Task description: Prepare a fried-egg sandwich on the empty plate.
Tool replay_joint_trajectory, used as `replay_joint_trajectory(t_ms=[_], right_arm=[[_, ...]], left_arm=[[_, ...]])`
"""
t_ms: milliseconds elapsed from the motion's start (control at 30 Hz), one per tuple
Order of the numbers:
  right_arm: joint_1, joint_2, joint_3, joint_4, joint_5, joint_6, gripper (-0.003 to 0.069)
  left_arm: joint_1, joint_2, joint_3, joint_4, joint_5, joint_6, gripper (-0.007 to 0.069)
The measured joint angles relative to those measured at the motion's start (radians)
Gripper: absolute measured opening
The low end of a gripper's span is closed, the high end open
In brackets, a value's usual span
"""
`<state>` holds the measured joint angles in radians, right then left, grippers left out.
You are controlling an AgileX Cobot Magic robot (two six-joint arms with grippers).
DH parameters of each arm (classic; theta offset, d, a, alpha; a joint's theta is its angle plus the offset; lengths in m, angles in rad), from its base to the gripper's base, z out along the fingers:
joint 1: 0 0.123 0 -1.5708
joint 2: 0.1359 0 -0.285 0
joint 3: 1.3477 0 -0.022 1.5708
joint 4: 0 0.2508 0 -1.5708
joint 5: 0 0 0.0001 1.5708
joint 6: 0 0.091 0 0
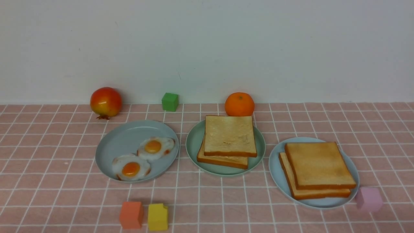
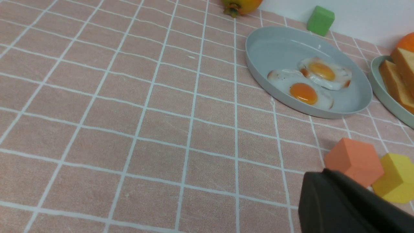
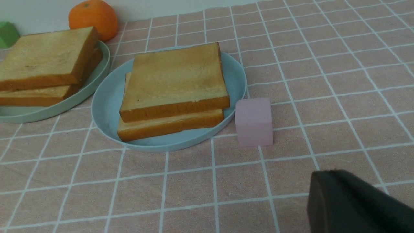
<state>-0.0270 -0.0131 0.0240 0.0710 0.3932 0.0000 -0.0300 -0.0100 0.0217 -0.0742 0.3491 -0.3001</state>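
The sandwich [image 1: 228,140] sits on the mint-green plate [image 1: 193,142] in the middle of the pink checked cloth [image 1: 58,161], between two grey-blue plates. It shows as two square toasted slices with orange-brown crusts, the top one turned slightly off the lower so the edges do not line up. No egg is visible between the slices from any view. Just behind the plate is an orange [image 1: 239,104].

The left plate [image 1: 116,142] holds two fried eggs [image 1: 143,157], side by side and touching. The right plate [image 1: 278,161] carries a stack of toast [image 1: 317,170], with a pink cube [image 1: 369,199] just beside its rim.

The left gripper [image 2: 349,204] appears only as a dark body at the corner of its wrist view, above the cloth near an orange cube [image 2: 354,160] and a yellow cube [image 2: 396,181]; it is closed and holds nothing. The right gripper [image 3: 355,204] likewise shows only its dark body, above bare cloth near the pink cube, nearly closed and empty.
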Motion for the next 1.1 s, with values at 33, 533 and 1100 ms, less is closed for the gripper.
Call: replay_joint_trajectory(t_ms=[33, 533, 1100], right_arm=[[0.000, 0.000, 0.000, 0.000, 0.000, 0.000, 0.0032], [0.000, 0.000, 0.000, 0.000, 0.000, 0.000, 0.0043], [0.000, 0.000, 0.000, 0.000, 0.000, 0.000, 0.0062]], left_arm=[[0.000, 0.000, 0.000, 0.000, 0.000, 0.000, 0.0013], [0.000, 0.000, 0.000, -0.001, 0.000, 0.000, 0.0013], [0.000, 0.000, 0.000, -0.001, 0.001, 0.000, 0.0013]])
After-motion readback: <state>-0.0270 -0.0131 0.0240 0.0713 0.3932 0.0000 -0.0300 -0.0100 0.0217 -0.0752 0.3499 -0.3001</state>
